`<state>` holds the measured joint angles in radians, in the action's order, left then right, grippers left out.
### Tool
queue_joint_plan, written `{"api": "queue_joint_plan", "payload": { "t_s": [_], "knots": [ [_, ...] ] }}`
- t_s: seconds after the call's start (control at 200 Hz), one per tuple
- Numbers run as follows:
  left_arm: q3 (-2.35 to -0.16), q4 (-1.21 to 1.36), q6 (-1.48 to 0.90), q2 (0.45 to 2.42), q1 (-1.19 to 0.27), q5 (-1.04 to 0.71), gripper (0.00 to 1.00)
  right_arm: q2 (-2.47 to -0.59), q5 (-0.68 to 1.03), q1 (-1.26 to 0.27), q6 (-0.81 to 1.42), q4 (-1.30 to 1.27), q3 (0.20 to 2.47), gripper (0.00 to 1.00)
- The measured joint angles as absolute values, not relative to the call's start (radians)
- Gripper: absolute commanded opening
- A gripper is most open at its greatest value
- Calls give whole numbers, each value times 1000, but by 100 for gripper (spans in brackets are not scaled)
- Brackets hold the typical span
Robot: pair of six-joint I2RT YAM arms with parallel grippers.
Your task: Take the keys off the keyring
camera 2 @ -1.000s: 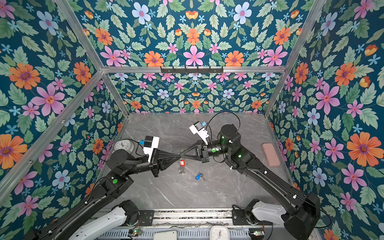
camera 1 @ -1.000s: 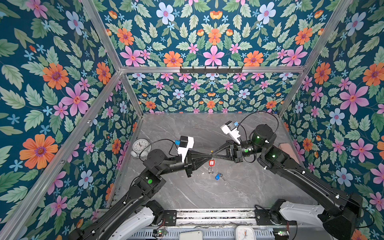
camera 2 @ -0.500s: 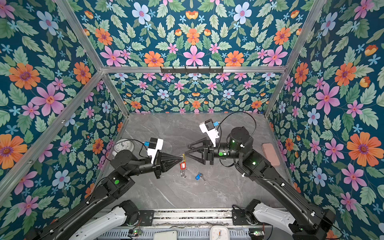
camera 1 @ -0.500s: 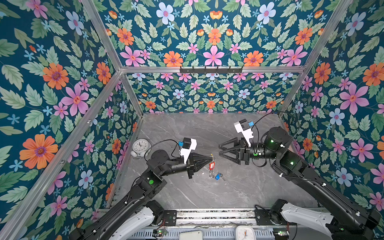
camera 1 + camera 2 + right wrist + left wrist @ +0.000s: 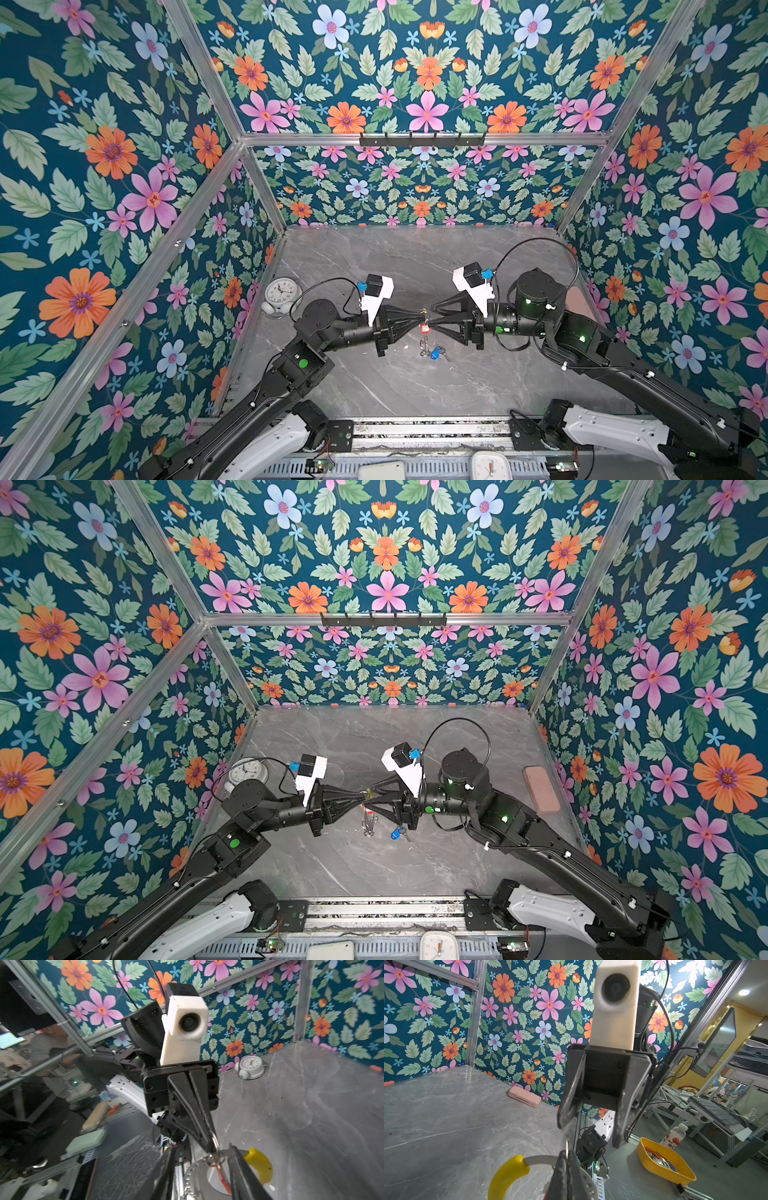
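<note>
Left wrist view: the left gripper has its fingers pressed together on the flat grey band of the keyring, just beside the yellow sleeve. The hoop is held up in the air over the grey marble table. Facing it, the right gripper has its jaws spread, one finger to each side of the pinch point; whether either finger touches the hoop cannot be told from here.

In the right wrist view the two near fingers straddle the hoop. A small split ring sits on the band right at the tip of the left gripper, and the red tag of the red-tagged key hangs below it.

In both top views the grippers meet tip to tip over the middle of the table. The hoop is seen almost edge-on there, so little more than a spot of yellow shows between them. The red tag dangles just under the meeting point, and some silver metal shows further below it – whether that part hangs or rests on the table cannot be told. The blue-tagged key lies flat on the table just beside that silver metal, towards the front edge, and apart from the hoop.

A round white alarm clock stands by the left wall and a pink case lies by the right wall – both well apart from the grippers
</note>
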<state>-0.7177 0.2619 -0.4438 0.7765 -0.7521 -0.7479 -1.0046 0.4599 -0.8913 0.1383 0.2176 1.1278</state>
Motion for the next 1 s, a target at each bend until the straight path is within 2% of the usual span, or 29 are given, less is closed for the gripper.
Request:
{"api": "queue_joint_plan", "payload": {
  "t_s": [0.135,0.205,0.515,0.765,0.865,1.005],
  "knots": [
    [-718,262,-469,786,-752,-744,0,-1011,393,-902,66,246,1140,40],
    [-718,262,-471,788,-752,-741,0,-1024,375,-909,38,250,1156,34],
    [-718,262,-499,789,-752,-735,0,-1064,309,-951,-56,297,1207,22],
    [-718,262,-521,788,-752,-731,0,-1078,293,-963,-81,325,1220,20],
    [-718,262,-524,787,-752,-731,0,-1078,288,-966,-82,327,1220,13],
    [-718,261,-525,787,-751,-730,0,-1078,285,-966,-82,328,1221,9]
  ]
}}
